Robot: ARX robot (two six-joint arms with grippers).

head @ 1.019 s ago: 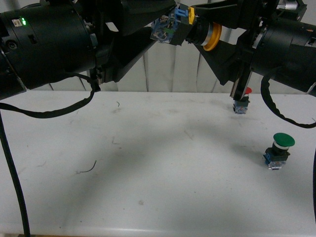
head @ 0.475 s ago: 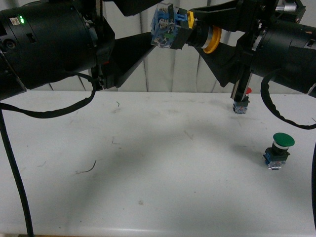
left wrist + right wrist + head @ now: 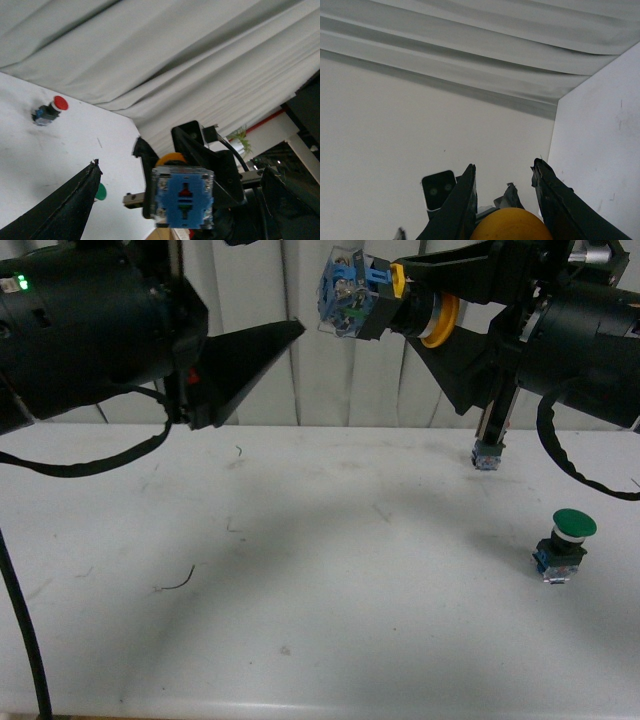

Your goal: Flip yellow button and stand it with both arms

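Observation:
The yellow button [image 3: 385,302] hangs high above the white table [image 3: 320,570], lying sideways: yellow cap to the right, blue and clear contact block to the left. My right gripper [image 3: 405,305] is shut on its black collar. In the right wrist view the yellow cap [image 3: 512,225] sits between my right gripper's [image 3: 505,172] black fingers [image 3: 465,200]. My left gripper [image 3: 300,280] is open, to the left of the block and apart from it. In the left wrist view the block [image 3: 182,197] faces the camera between my left gripper's [image 3: 182,167] spread jaws without touching them.
A green-capped button [image 3: 563,545] stands on the table at the right and shows in the left wrist view [image 3: 101,191]. A red-capped button [image 3: 50,110] stands at the back right, with only its block [image 3: 486,455] showing below my right arm. A grey curtain [image 3: 350,380] hangs behind.
My left gripper has let go of the contact block and drawn back to the left. The button has stayed in my right gripper and shifted slightly right.

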